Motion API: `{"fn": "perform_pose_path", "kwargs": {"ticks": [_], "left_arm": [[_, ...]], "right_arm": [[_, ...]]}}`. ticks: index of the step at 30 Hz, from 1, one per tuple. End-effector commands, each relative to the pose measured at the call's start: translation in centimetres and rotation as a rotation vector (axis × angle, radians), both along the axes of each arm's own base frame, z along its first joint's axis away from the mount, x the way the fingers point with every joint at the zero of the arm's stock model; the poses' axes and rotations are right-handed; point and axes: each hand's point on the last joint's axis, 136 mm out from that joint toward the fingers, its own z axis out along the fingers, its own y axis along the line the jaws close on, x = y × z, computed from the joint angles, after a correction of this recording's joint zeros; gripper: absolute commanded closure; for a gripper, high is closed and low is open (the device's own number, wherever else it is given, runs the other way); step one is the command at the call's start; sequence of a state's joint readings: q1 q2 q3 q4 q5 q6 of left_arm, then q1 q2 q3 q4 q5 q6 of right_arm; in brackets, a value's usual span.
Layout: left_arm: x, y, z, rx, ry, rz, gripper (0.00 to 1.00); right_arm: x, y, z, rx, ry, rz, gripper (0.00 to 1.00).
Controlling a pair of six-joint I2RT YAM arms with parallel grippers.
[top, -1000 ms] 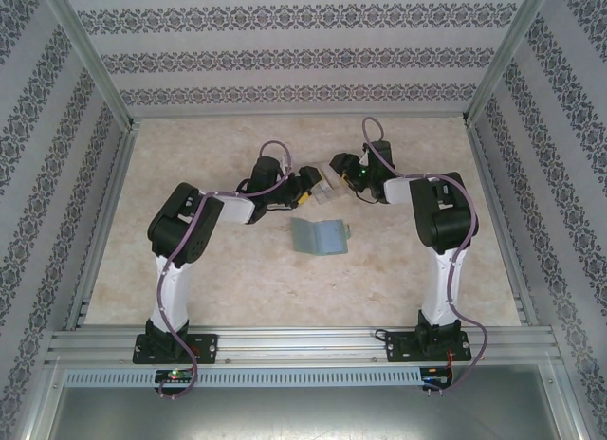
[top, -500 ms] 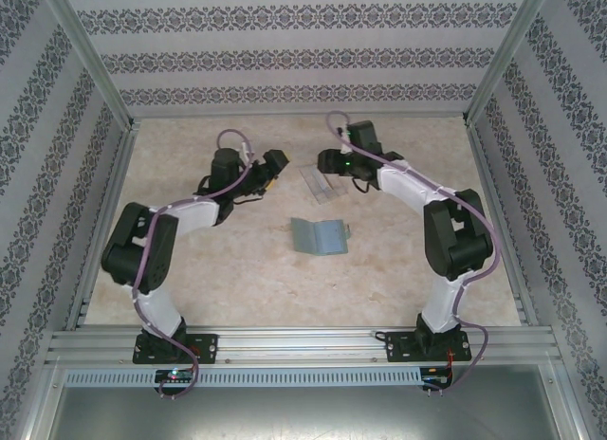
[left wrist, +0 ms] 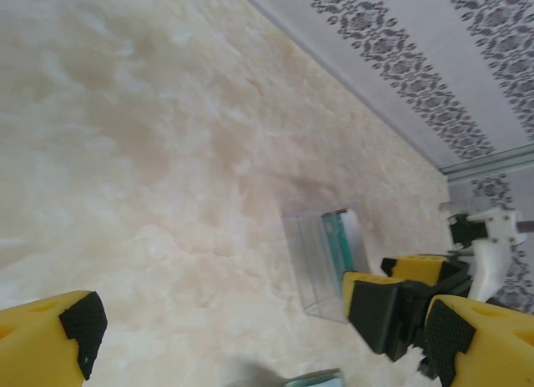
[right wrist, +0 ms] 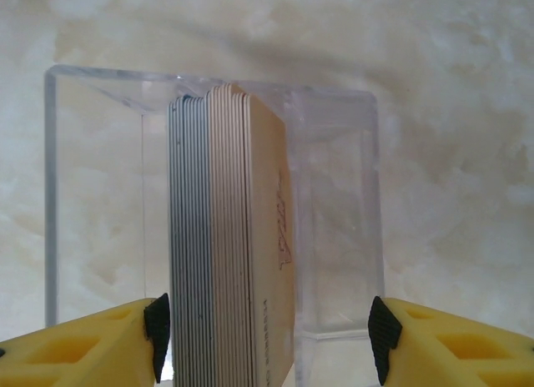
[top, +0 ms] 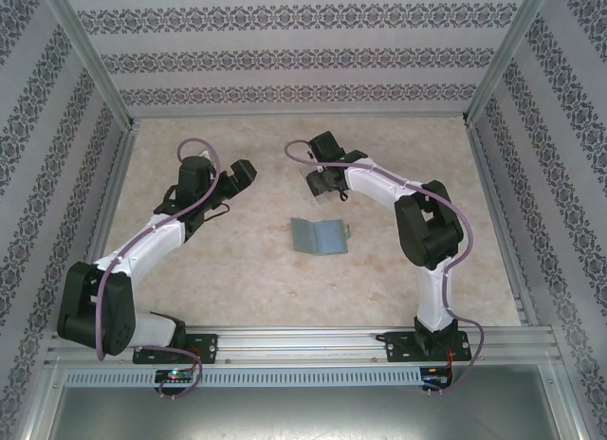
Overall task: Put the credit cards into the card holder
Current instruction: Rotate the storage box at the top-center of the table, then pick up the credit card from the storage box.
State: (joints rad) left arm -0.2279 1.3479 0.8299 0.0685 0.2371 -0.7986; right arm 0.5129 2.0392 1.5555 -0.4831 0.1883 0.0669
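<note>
Top view: the card holder (top: 318, 236) lies open near the centre of the tabletop (top: 237, 269). The left gripper (top: 239, 173) hangs toward the far-left.

Left wrist view: its fingers are spread wide over bare surface, and a clear plastic box (left wrist: 321, 262) rests on the tabletop.

Right wrist view: the credit cards (right wrist: 229, 237) stand on edge inside that box, between the parted fingers of the right gripper (right wrist: 267, 335). Contact cannot be told.

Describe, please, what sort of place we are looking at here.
Probably a robot test enclosure rather than a home: aluminium frame rails, wallpapered panels on three sides, and a marble-look tabletop.
</note>
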Motion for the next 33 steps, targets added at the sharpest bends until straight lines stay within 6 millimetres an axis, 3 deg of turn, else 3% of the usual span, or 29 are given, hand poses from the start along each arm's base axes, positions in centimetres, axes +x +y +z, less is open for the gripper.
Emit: {"fn": "perform_pose_path", "kwargs": {"ticks": [1, 11, 15, 20, 33], "left_arm": [[-1.3, 1.2, -2.1, 0.105, 0.066, 0.006, 0.0], [-1.5, 1.1, -2.1, 0.099, 0.068, 0.001, 0.0], [-1.7, 1.0, -2.5, 0.092, 0.075, -0.001, 0.0], [-2.1, 1.1, -2.7, 0.098, 0.073, -0.004, 0.0], [-2.5, 1.2, -2.9, 0.106, 0.076, -0.011, 0.0]], "right_arm": [[0.9, -1.4, 0.2, -0.091, -0.018, -0.019, 0.33], [2.3, -1.5, 1.8, -0.109, -0.069, -0.046, 0.36], [2.3, -1.6, 1.8, -0.118, -0.065, -0.039, 0.49], [2.1, -1.6, 2.2, -0.123, -0.075, -0.028, 0.56], [1.3, -0.5, 2.9, -0.115, -0.077, 0.02, 0.87]]}}
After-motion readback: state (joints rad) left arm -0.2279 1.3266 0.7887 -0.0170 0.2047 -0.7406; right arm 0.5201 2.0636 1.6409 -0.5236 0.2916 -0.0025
